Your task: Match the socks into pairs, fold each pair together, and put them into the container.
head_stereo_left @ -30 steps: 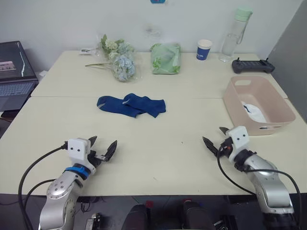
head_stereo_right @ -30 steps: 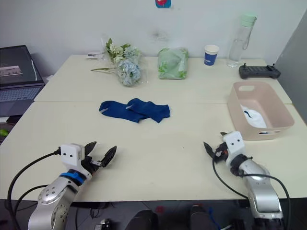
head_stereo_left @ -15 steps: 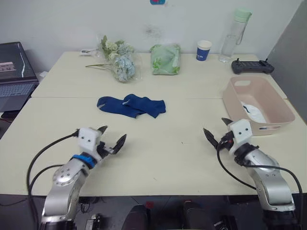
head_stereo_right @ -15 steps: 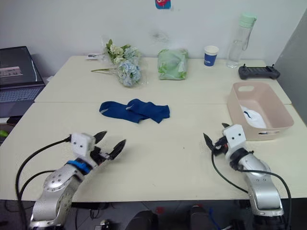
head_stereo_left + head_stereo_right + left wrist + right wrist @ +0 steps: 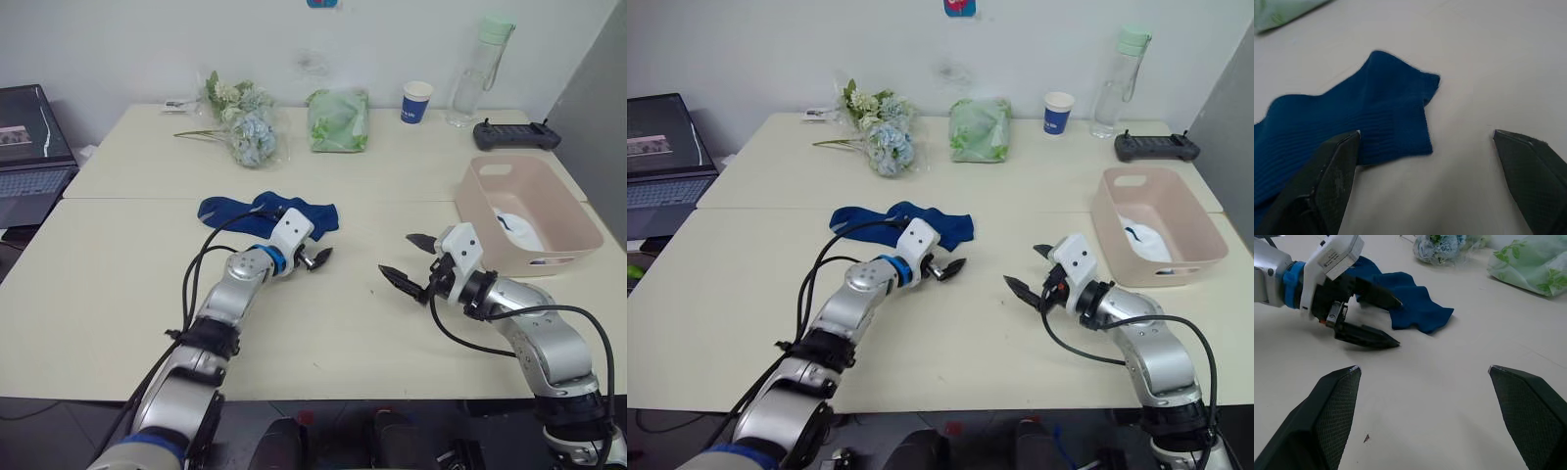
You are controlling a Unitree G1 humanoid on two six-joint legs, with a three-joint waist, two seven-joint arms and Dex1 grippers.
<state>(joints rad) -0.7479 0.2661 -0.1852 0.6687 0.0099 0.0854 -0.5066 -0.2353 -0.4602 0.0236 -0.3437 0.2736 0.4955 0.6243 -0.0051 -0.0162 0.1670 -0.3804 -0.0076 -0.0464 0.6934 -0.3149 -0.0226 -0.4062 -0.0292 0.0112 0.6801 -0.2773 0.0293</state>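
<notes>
Navy socks [image 5: 266, 215] lie unfolded mid-bench, left claw [image 5: 312, 258] spread beside them, right claw [image 5: 409, 262] spread, empty. Container [image 5: 549, 237] at right holds, seemingly, white socks [image 5: 517, 231]; navy pair remains.

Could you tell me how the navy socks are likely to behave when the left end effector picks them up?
The navy socks lie crumpled and overlapping on the table, so they are probably floppy and will drape. The ribbed fabric looks thin, so likely very light and unlikely to slip. Since they overlap, the open left end effector may lift both.
</notes>
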